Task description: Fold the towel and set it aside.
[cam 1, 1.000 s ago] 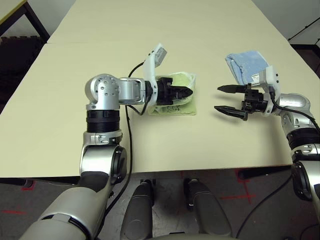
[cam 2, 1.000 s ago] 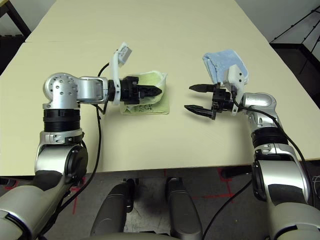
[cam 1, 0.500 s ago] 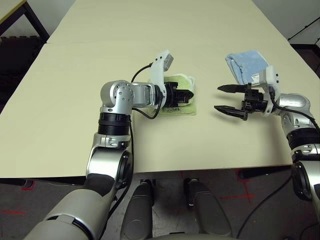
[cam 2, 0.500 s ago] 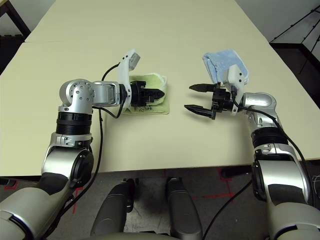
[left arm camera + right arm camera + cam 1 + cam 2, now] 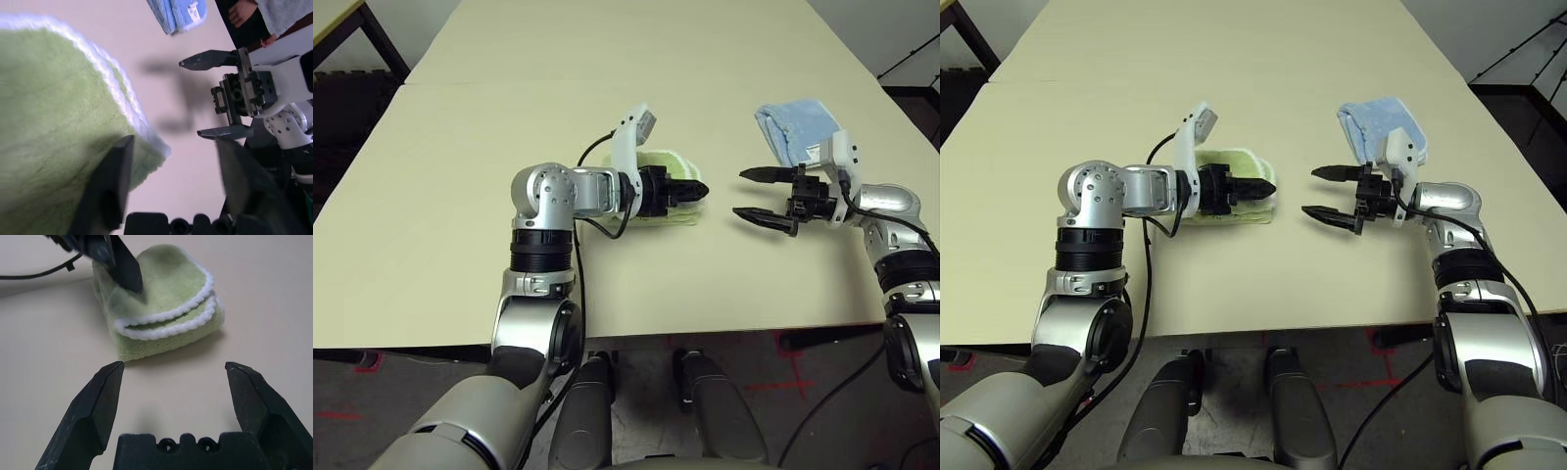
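Two grippers faced each other across the table [image 5: 431, 196] in the left eye view, with the towel [image 5: 674, 163] lying folded between them, directly beneath the left gripper [image 5: 693, 191] and well apart from the right gripper [image 5: 750, 195]. The folded bundle ran with its long axis across the table, from one arm toward the other. A blue cloth [image 5: 798, 128] lay beyond the right gripper.

Left wrist view: the left gripper's jaws stood spread and gripped nothing; the towel [image 5: 54, 127] lay under them, one finger over its rounded white-edged end.

Right wrist view: the right gripper [image 5: 171, 384] was fully spread and empty. The towel [image 5: 161, 303] lay straight ahead of it, stacked white edges facing it, bare table between.

Judgement: the fold appeared complete, and the left arm was the nearer one for setting the towel aside.
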Controlling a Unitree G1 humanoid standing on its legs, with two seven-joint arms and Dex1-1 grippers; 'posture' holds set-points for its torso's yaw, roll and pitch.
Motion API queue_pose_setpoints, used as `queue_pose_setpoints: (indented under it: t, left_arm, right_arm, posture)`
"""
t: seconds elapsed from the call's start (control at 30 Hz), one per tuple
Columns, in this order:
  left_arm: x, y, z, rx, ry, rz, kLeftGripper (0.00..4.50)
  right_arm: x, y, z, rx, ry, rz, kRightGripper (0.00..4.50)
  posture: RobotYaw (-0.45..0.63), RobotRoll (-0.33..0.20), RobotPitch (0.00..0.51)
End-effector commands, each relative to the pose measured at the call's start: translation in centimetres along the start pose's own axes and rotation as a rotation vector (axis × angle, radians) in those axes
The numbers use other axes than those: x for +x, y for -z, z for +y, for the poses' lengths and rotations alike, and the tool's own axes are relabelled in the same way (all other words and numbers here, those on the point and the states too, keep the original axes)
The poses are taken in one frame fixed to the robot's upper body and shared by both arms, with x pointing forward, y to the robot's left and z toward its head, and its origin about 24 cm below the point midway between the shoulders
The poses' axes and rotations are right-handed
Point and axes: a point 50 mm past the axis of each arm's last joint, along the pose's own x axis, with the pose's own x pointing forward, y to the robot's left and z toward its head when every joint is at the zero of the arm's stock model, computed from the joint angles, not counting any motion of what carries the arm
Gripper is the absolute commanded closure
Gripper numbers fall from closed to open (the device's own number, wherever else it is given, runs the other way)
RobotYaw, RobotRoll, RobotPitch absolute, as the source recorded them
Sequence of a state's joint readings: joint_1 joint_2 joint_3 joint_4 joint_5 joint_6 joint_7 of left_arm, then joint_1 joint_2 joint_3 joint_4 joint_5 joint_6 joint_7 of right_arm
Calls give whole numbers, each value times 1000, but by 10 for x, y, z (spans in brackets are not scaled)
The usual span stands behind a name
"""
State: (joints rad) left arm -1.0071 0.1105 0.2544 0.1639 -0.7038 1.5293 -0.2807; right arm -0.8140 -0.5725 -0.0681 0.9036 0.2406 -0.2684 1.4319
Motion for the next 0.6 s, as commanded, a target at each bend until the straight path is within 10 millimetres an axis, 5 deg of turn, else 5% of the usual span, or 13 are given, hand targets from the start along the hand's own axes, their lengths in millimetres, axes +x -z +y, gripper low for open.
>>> queue_pose_setpoints:
  t: [0.03, 0.17, 0.27, 0.6]
  left_arm:
    - [-34, -18, -13, 102, 156, -52, 15]
    - [-89, -27, 18, 398, 176, -156, 15]
    - [-110, -22, 41, 501, 154, -165, 15]
    - [-126, 18, 80, 875, 222, -25, 15]
  right_arm:
    - [-2, -3, -3, -6, 0, 1, 0]
    - [-1, -12, -7, 31, -22, -61, 0]
    - [2, -14, -8, 39, -46, -71, 0]
    - [23, -17, -1, -48, -160, -69, 0]
  posture:
    - [36, 0, 162]
    - [43, 0, 164]
    - [50, 0, 168]
    - [48, 0, 166]
